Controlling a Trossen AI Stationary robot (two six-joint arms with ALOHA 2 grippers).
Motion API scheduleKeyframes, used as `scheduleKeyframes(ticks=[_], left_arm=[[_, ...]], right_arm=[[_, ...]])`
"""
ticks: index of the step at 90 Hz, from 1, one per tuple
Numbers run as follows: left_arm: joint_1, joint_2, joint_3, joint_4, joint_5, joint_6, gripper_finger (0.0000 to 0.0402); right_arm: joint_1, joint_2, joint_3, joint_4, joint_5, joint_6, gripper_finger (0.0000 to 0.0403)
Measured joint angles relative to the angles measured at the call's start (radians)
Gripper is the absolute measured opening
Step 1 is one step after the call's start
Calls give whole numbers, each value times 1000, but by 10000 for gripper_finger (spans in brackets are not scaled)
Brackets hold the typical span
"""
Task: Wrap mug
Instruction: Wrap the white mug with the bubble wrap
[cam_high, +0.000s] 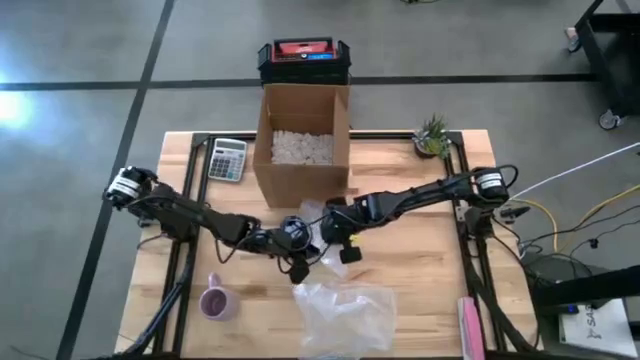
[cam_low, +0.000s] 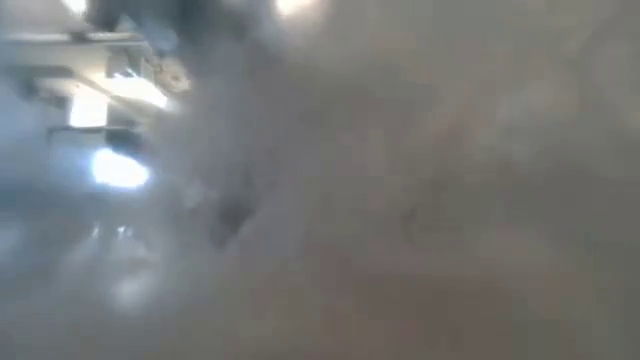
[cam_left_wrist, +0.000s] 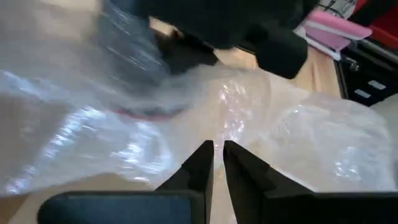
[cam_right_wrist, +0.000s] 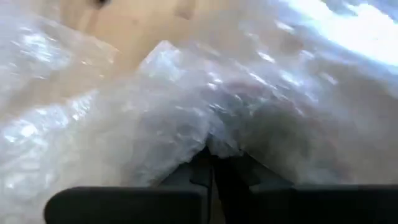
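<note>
A pink mug (cam_high: 215, 301) stands on the table near its front left, and no gripper touches it. A crumpled sheet of clear bubble wrap (cam_high: 345, 312) lies at the front middle and reaches back toward both grippers. A dark bluish thing (cam_high: 293, 229) sits under wrap at the table's middle, and also shows in the left wrist view (cam_left_wrist: 132, 53). What it is I cannot tell. My left gripper (cam_high: 297, 268) is at the wrap's far edge. My right gripper (cam_high: 340, 250) is just to its right. Both are shut on wrap. The wrap fills the low view. My left gripper (cam_left_wrist: 219, 149) has its two fingers almost together on the bubble wrap (cam_left_wrist: 233, 112), with only a thin slit between them. The fingers slant down toward the table's near side. The wrap spreads slack on the table beyond them. My right gripper (cam_right_wrist: 211, 157) pinches a gathered fold of the bubble wrap (cam_right_wrist: 208, 134) between its two fingertips. The wrap bunches to a point at the fingers and fans out crumpled beyond them. How many layers are in the pinch I cannot tell.
A cardboard box (cam_high: 300, 140) holding white packing peanuts stands open at the far middle. A calculator (cam_high: 228, 158) lies to its left. A small plant (cam_high: 433, 135) is at the far right. A pink thing (cam_high: 470, 325) lies at the front right edge.
</note>
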Motion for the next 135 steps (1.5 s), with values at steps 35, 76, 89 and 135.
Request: scheduleKeyframes(ticks=[35,76,89,135], left_arm=[[-1,-64,-6,-126,-128,-39,24],[11,101,-9,174,-172,156,22],[12,179,-3,224,-142,147,21],[13,196,-4,242,-149,140,21]], right_arm=[[26,3,-1,6,-108,-81,0],[30,6,-3,48,-127,-82,0],[30,-2,25,-16,-118,-62,0],[27,-129,183,-264,-37,-67,0]])
